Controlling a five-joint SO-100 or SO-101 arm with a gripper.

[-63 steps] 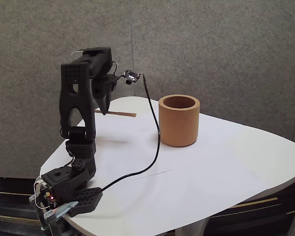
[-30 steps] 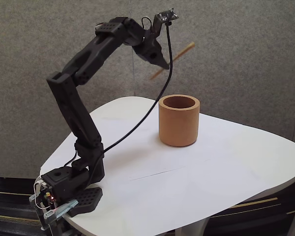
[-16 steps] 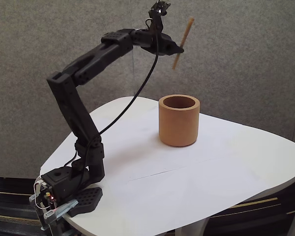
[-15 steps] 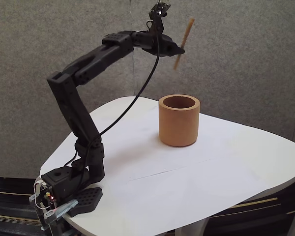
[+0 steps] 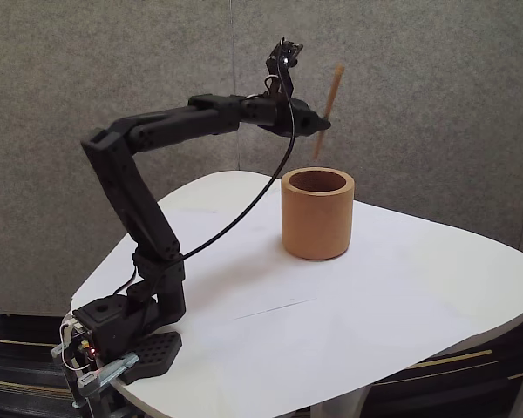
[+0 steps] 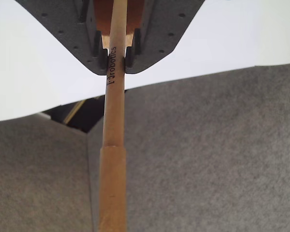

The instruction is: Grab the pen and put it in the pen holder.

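So the arm's been swinging the pen (image 5: 329,100) over from high up, and now it's dropping toward the pen holder (image 5: 318,213). The pincer (image 5: 321,127) is pinching the pen mid-shaft, jaws snug on both sides in the wrist view (image 6: 115,58). The pen's hanging almost upright just above the cup's rim, which is sitting on the tabletop (image 5: 401,305). Looks nearly lined up for the drop.

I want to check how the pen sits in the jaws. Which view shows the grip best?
The wrist view: the gripper pinches the pen from both sides near its printed lettering, seen close up. The fixed view shows the pen as a small, near-upright stick above the pen holder, the grip too small to judge.
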